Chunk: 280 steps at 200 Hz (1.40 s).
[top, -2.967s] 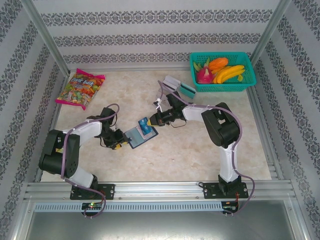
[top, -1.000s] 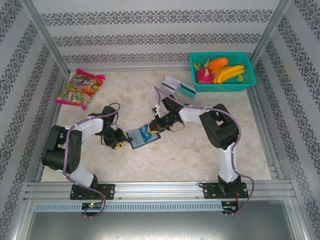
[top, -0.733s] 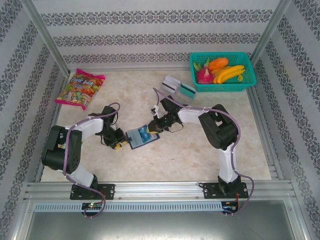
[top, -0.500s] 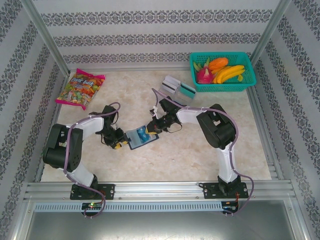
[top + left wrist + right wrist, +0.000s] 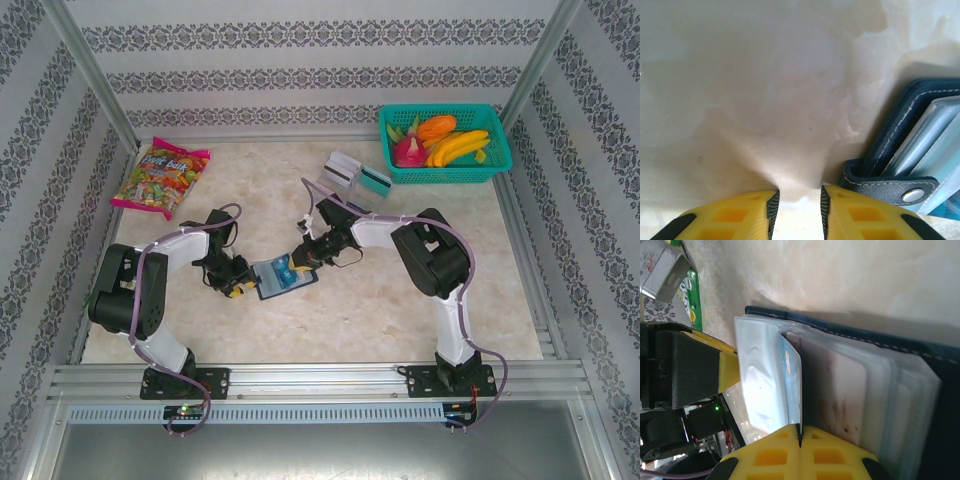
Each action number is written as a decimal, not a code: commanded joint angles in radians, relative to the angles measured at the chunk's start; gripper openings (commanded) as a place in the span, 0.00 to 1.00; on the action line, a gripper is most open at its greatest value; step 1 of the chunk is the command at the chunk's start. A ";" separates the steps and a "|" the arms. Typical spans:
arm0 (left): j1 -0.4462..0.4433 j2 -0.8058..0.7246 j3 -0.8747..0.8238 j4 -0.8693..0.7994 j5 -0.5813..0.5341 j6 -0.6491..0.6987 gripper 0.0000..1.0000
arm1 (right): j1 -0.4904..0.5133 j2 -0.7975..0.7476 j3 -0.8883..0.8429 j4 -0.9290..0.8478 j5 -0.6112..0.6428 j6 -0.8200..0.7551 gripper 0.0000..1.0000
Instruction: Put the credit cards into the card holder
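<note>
Top external view: you see the navy card holder [image 5: 275,285] lying open on the worktop [image 5: 350,330] between the two arms. Your left pincer [image 5: 236,286] sits at its left edge, and your right pincer [image 5: 303,260] reaches in over the pockets from the far side. Other credit cards [image 5: 350,172] lie well apart, just beside the teal basket [image 5: 497,168].

Left wrist view: your left pincer [image 5: 797,202] is released, its yellow fingers parted with bare worktop between them. The holder's snap tab [image 5: 895,187] lies just beside one finger, probably so the holder cannot slide away.

Right wrist view: your right pincer [image 5: 800,432] is clenched on the near edge of a blue credit card [image 5: 791,380]. The card stands edge-on among the clear sleeves [image 5: 760,385], lined up to slip into a pocket. You look partway through that insertion.
</note>
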 commanded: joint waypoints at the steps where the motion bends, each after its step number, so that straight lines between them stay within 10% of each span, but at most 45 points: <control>1: -0.031 0.082 -0.019 0.236 -0.025 0.000 0.33 | 0.045 0.039 0.022 -0.015 0.054 0.013 0.04; 280: -0.042 0.089 0.009 0.213 -0.047 0.017 0.32 | 0.136 -0.096 0.161 -0.389 0.385 -0.169 0.34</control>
